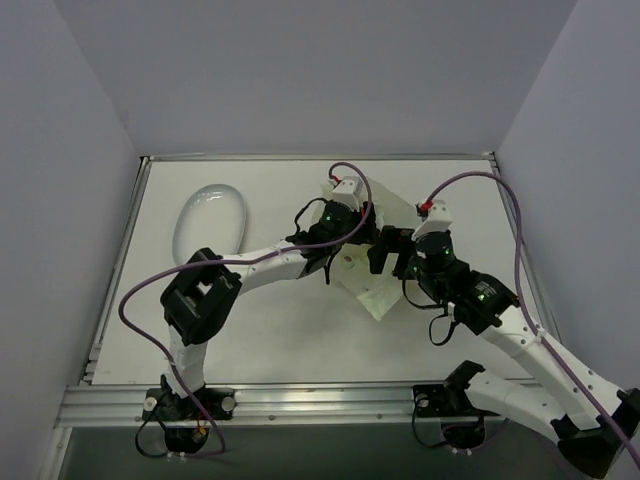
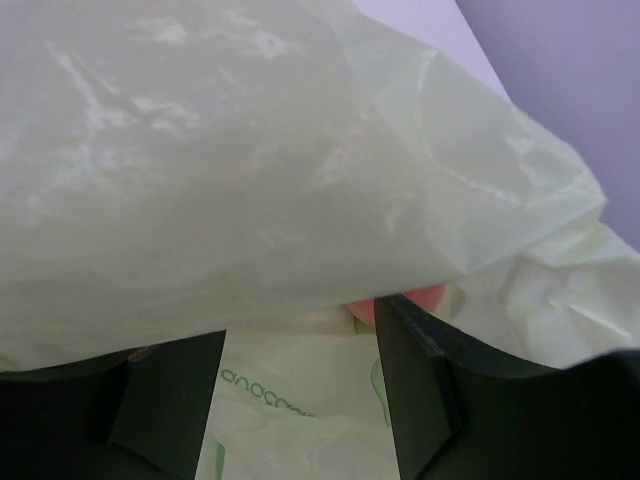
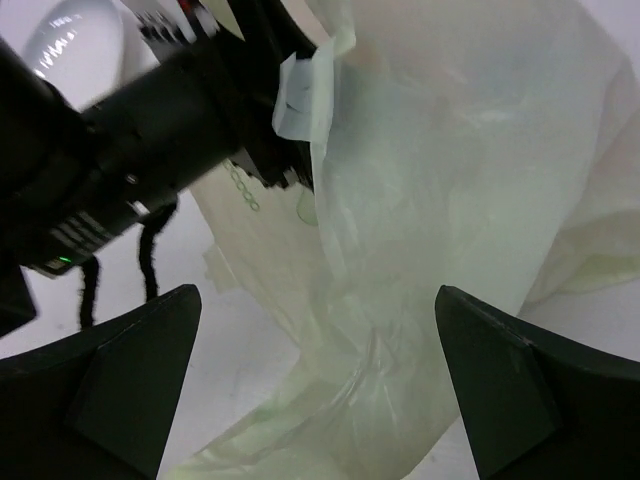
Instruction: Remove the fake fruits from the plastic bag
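The pale green translucent plastic bag (image 1: 375, 295) lies crumpled at the table's middle. My left gripper (image 1: 360, 228) is pushed into its mouth. In the left wrist view the film (image 2: 250, 150) drapes over the gripper (image 2: 300, 395), whose jaws stand apart over printed bag film with nothing between them. One red fake fruit (image 2: 418, 298) peeks out just past the right fingertip, mostly hidden by film and finger. My right gripper (image 1: 388, 250) hangs over the bag's right side. It is wide open (image 3: 320, 385), with bunched bag (image 3: 420, 230) below it.
A white oval dish (image 1: 210, 220) sits at the table's far left and also shows as the dish (image 3: 70, 35) in the right wrist view. The left arm's black wrist (image 3: 150, 150) is close in front of the right gripper. Grey walls enclose the table.
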You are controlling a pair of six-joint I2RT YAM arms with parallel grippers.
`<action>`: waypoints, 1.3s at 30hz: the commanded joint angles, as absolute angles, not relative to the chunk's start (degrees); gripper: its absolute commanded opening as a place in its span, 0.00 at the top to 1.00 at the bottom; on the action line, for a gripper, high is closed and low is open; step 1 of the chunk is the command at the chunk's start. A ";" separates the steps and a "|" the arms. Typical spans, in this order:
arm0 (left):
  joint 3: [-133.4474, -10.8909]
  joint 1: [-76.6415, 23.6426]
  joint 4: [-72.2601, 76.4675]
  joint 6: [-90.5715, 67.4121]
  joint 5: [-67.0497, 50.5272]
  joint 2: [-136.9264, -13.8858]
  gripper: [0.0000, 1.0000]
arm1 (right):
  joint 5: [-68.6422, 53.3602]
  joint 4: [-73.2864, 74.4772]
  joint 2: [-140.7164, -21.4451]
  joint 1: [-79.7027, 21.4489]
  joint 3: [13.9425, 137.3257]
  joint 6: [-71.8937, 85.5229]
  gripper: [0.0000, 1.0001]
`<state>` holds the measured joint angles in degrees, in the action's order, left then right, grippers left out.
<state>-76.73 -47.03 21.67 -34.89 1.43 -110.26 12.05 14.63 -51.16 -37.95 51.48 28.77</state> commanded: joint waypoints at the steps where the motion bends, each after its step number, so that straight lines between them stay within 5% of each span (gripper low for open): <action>1: -80.94 -47.29 18.29 -31.47 5.26 -110.30 0.43 | 20.91 19.69 -52.30 -40.25 46.42 35.49 0.02; 3: -82.34 -47.20 16.35 -29.54 7.37 -111.44 0.41 | 25.83 19.60 -51.51 -40.17 44.05 36.91 0.15; 4: -82.96 -47.20 15.91 -28.75 7.73 -112.05 0.39 | 26.97 19.60 -50.20 -40.08 43.69 37.35 0.36; 7: -85.86 -47.11 14.15 -26.19 9.49 -115.04 0.31 | 31.20 19.60 -48.08 -39.38 43.07 38.67 0.73; 10: -89.54 -46.85 12.92 -24.88 10.45 -118.64 0.25 | 30.42 19.69 -49.12 -37.80 42.63 38.32 0.88; 20: -99.38 -45.88 15.65 -21.36 14.85 -129.10 0.09 | 23.13 17.14 -46.41 -34.37 39.64 34.89 1.00; 23: -102.03 -45.62 14.33 -22.05 13.89 -133.41 0.40 | 22.85 17.05 -46.76 -34.80 39.90 34.37 1.00; 27: -100.63 -45.09 15.12 -23.46 12.75 -135.00 0.53 | 22.60 16.18 -46.76 -34.72 39.90 33.66 1.00; 31: -98.89 -44.03 17.13 -24.87 13.79 -134.12 0.97 | 20.13 14.76 -45.45 -34.89 38.50 33.66 1.00; 39: -81.86 -43.86 24.69 -27.24 17.13 -119.75 0.98 | 25.13 16.26 -41.66 -34.10 37.44 37.00 1.00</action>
